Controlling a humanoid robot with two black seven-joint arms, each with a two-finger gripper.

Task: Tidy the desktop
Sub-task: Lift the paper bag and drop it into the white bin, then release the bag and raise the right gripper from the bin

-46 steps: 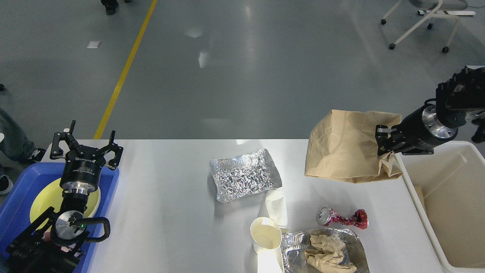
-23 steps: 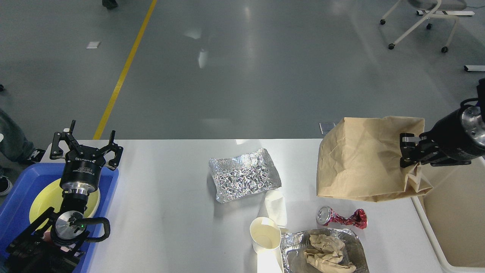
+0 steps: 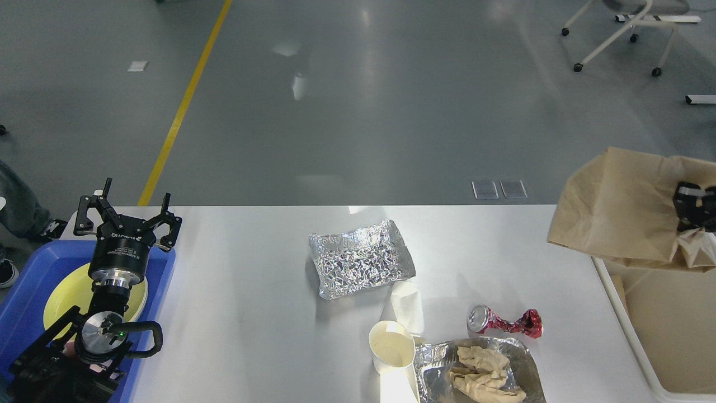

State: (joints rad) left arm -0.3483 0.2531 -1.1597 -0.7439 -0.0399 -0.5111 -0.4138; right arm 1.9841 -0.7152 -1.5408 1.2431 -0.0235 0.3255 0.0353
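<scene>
The right claw (image 3: 693, 215), apparently clamped on the light, floppy brown paper bag (image 3: 621, 215) by its crumpled edge, holds it over the cream bin (image 3: 626, 330) beside the white table (image 3: 251, 313), while the left claw (image 3: 127, 215) gapes wide, empty.

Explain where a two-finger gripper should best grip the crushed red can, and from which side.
Probably the pinched waist of the crushed red can, approached from above. It lies on its side on the desktop, flared at both ends and narrow in the middle, so fingers closing across the waist should fit without slipping.
</scene>
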